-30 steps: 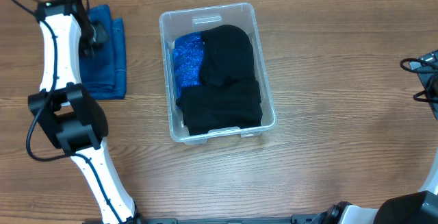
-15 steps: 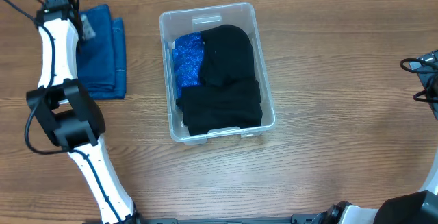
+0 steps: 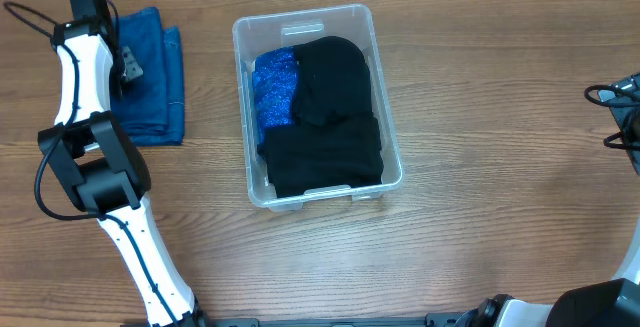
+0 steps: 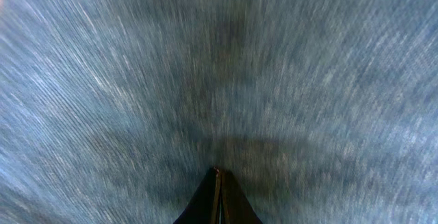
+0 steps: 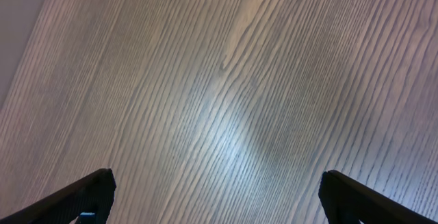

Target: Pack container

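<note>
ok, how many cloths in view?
4. In the container: sparkly blue cloth, upper black cloth beside it, lower black cloth. Left of it on the table: folded blue cloth. More may hide underneath.

Clear glossy plastic container (image 3: 345,11), matt black cloth (image 3: 325,152), woven blue cloth (image 3: 150,77), faintly shiny wood-grain table (image 3: 500,167).

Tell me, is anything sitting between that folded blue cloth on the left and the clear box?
Nothing visible. Only bare table separates the blue cloth from the container. Inside, though, black cloths and a sparkly blue one already cover most of its floor.
</note>
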Controlling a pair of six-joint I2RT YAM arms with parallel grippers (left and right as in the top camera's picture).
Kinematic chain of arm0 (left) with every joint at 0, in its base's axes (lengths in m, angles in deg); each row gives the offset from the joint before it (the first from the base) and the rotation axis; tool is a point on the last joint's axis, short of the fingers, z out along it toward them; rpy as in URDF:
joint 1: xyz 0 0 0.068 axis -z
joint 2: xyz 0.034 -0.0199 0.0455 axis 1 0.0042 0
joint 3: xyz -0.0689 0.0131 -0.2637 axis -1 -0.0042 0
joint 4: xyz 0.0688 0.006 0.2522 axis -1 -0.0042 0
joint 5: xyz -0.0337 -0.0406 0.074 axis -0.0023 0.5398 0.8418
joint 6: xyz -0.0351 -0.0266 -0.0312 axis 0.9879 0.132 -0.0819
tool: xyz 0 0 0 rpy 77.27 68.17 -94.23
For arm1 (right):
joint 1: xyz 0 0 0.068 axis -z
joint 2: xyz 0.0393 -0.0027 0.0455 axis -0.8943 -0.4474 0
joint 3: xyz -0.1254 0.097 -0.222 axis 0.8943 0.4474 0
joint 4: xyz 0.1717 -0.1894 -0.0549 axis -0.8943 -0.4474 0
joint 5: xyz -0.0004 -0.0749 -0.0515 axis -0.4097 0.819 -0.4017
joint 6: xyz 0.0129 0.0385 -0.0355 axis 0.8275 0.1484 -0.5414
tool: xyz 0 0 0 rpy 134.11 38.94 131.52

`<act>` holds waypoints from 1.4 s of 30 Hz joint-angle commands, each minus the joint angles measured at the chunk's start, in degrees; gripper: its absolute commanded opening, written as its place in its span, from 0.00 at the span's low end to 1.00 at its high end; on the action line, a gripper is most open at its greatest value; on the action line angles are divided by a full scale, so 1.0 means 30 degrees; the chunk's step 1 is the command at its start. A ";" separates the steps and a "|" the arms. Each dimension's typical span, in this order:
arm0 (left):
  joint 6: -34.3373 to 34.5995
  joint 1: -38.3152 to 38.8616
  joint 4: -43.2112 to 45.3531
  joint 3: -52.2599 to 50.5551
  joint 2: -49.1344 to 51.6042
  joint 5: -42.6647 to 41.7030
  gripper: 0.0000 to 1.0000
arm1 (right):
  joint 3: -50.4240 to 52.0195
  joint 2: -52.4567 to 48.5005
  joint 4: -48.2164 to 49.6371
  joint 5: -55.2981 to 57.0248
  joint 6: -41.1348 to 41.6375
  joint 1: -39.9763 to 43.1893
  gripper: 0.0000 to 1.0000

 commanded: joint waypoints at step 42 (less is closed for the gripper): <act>0.3621 0.3402 -0.0605 -0.3555 0.0546 -0.9391 0.04 | 0.0095 -0.0007 0.0102 -0.0029 0.0153 0.0058 1.00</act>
